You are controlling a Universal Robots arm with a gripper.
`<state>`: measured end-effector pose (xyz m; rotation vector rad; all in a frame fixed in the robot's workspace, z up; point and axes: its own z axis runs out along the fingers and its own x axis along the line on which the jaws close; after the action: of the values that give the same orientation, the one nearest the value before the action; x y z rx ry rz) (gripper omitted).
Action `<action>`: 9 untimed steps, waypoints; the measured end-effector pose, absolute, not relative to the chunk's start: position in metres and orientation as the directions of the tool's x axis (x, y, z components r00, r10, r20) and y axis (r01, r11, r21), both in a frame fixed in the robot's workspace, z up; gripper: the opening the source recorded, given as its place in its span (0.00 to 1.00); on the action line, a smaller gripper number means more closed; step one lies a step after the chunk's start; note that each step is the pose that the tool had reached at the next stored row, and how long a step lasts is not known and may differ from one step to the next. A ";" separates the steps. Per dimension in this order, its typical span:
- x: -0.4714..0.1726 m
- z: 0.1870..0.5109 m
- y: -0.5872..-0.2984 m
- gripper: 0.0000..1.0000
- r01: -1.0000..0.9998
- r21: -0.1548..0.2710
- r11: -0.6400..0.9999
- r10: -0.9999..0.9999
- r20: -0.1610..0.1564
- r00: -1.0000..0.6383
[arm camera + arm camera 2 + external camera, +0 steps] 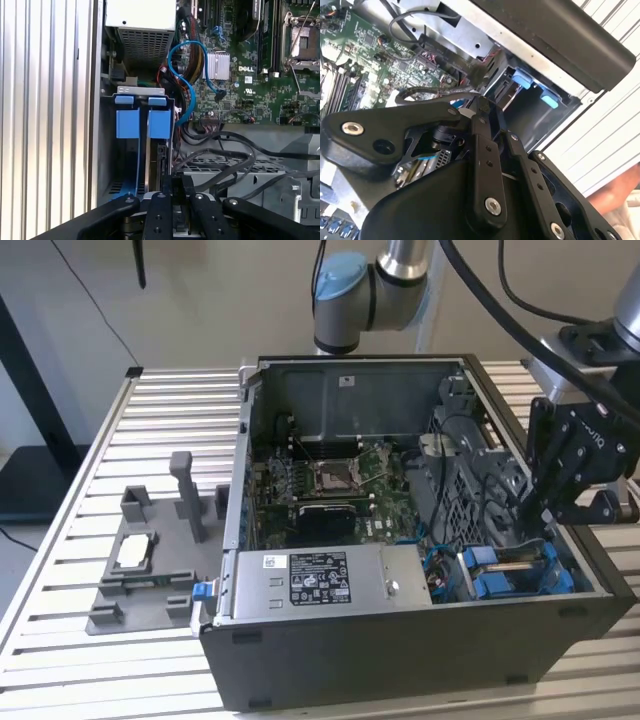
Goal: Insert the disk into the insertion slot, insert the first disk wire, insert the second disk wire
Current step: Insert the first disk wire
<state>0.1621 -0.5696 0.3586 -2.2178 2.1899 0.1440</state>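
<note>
Disk: we're seeing the disk (157, 145) sitting in the insertion slot (107, 150), at the exterior view's four o'clock.
Wires: we're judging both unplugged.
Pincer: the pincer (180, 185) is hovering beside it; its grip we cannot tell.

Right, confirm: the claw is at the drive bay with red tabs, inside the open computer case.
Wrong colour: the tabs of the drive bay are blue, not red, as the first wrist view shows. The claw is at that bay, inside the open computer case.
</note>
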 end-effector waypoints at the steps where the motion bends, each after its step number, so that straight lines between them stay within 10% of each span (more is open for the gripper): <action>1: 0.163 0.358 -0.570 0.19 -0.999 0.050 -0.014 -0.997 -0.081 0.010; 9: 0.164 0.358 -0.570 0.19 -0.999 0.050 -0.014 -0.997 -0.081 0.010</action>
<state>0.1637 -0.5696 0.3583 -2.2174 2.1909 0.1446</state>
